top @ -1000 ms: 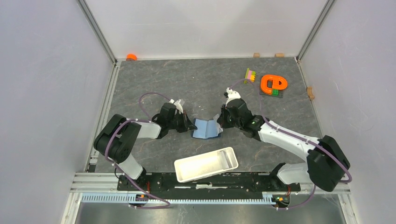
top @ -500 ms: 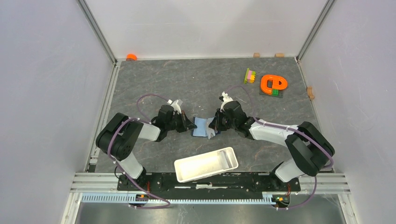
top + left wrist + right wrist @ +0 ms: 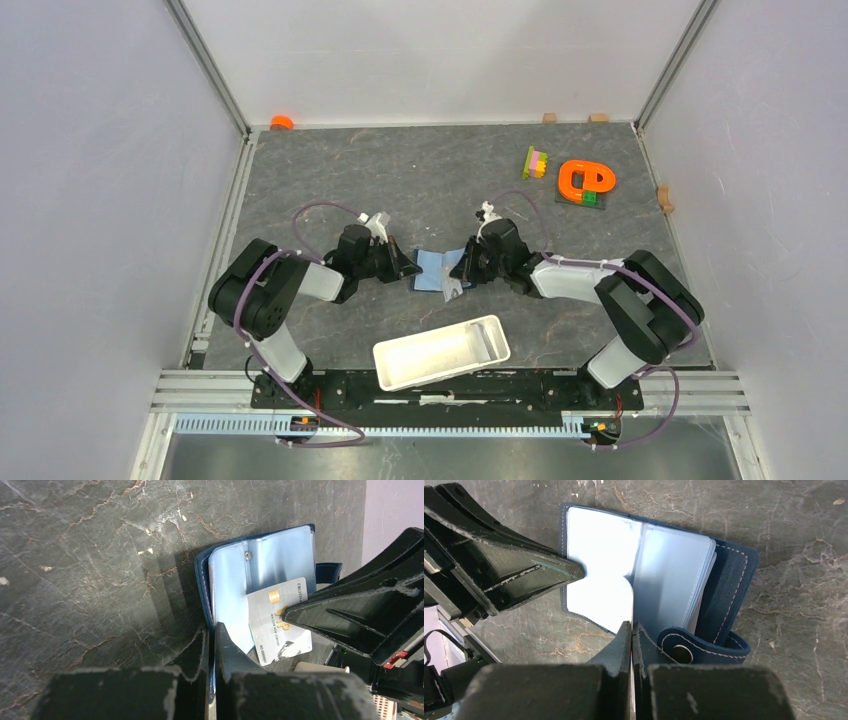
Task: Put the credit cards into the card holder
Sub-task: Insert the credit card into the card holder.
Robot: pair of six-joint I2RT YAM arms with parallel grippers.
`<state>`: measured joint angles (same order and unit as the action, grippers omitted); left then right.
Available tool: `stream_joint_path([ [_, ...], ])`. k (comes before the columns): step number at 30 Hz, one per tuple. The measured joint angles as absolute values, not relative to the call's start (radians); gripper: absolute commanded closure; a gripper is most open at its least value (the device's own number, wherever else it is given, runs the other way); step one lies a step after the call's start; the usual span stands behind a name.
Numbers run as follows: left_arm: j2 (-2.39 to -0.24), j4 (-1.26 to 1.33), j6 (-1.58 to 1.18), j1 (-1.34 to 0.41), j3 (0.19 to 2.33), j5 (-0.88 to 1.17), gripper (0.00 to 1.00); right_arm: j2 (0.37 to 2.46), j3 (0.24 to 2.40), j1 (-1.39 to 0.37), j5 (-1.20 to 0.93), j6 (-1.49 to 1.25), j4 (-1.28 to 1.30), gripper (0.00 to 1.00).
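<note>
Card holder lies open mid-desk, somewhat toward the near edge, left gripper clamped on its left side, right gripper pinching a grey credit card over its light-blue sleeves.

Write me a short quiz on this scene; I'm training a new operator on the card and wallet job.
1. True or false: the wallet is open.
2. Which claw holds the card? A. left B. right C. neither
3. Fill in: nearest the arm bases sits a long white ____.
Key: 1. True. 2. B; the right claw pinches it, while the left claw grips the wallet. 3. tray.
</note>
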<state>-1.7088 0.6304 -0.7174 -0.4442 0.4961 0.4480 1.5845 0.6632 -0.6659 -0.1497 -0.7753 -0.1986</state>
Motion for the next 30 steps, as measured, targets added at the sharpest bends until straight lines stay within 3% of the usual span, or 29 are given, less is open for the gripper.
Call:
stream_joint_path([
  [30, -1.725, 0.651, -0.718, -0.423, 0.496, 0.476, 0.98, 1.762, 0.664, -0.619, -0.175, -0.876, -0.492, 1.0],
])
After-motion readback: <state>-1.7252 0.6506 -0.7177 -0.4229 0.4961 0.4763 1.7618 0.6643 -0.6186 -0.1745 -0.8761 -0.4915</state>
